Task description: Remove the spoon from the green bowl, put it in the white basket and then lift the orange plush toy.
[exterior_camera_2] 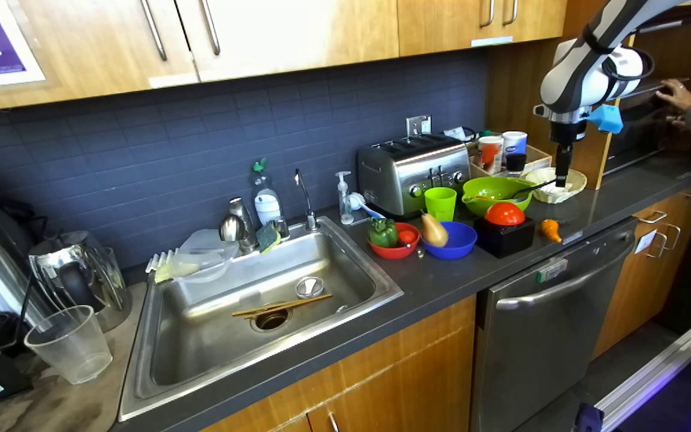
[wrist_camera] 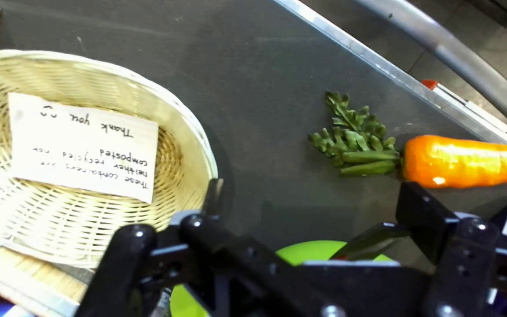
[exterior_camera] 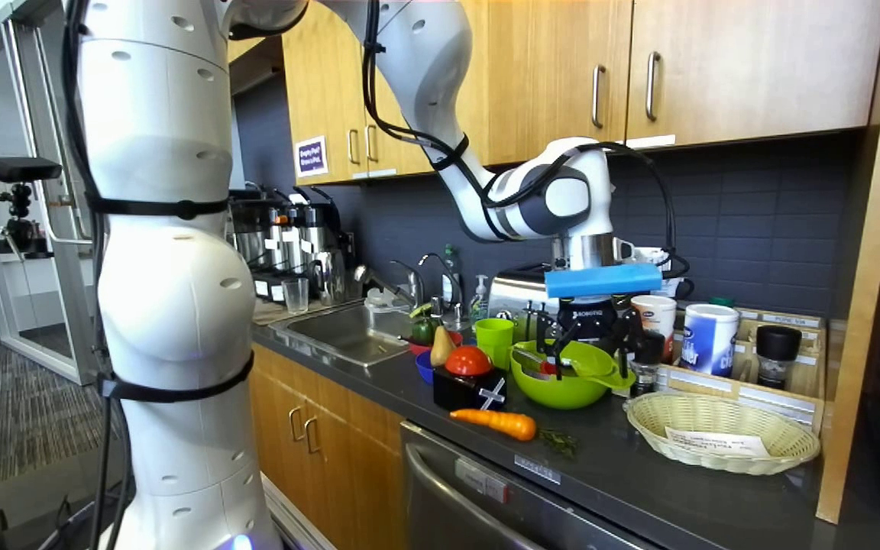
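Note:
In both exterior views the green bowl [exterior_camera: 554, 395] stands on the dark counter with utensils inside. A dark handle, seemingly the spoon [exterior_camera_2: 534, 188], slants out over its rim toward my fingertips. My gripper [exterior_camera: 591, 368] points down over the bowl with its jaws wide apart. In the wrist view the dark handle [wrist_camera: 368, 244] appears beside the right finger [wrist_camera: 425, 207]; I cannot tell whether they touch. The white basket [wrist_camera: 181, 163] sits beside the bowl, holding only a paper note. A carrot-shaped orange toy [exterior_camera: 497, 422], apparently the orange plush toy, lies on the counter before the bowl.
Beside the bowl are a black box [exterior_camera: 451, 391] with a red dome on it, a green cup [exterior_camera: 494, 340] and a blue bowl [exterior_camera_2: 456, 246]. A toaster [exterior_camera_2: 384, 180] and a tray of canisters stand behind. A wooden panel [exterior_camera: 860, 305] rises past the basket. Someone's hands [exterior_camera_2: 684, 99] touch an appliance.

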`<control>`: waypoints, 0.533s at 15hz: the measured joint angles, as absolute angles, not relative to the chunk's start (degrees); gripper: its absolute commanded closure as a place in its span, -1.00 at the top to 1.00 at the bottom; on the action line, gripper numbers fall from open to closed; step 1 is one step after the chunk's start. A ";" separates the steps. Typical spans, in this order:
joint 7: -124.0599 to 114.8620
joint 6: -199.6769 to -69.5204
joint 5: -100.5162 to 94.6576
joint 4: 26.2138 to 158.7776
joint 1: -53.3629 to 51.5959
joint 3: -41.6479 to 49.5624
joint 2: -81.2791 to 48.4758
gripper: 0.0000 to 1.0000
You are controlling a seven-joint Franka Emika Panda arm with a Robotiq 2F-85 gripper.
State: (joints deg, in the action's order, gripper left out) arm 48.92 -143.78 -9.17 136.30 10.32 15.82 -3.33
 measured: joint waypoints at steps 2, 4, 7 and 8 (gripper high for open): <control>48.56 -143.39 -12.06 135.90 10.32 15.19 -3.24 1.00; 48.71 -142.33 -13.13 135.84 10.27 14.09 -3.12 1.00; 48.55 -138.89 -15.06 135.85 9.92 12.38 -3.09 1.00; 48.38 -137.78 -15.81 135.86 9.81 11.93 -3.09 1.00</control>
State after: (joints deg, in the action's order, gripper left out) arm 48.38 -137.78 -15.81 135.86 9.81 11.93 -3.09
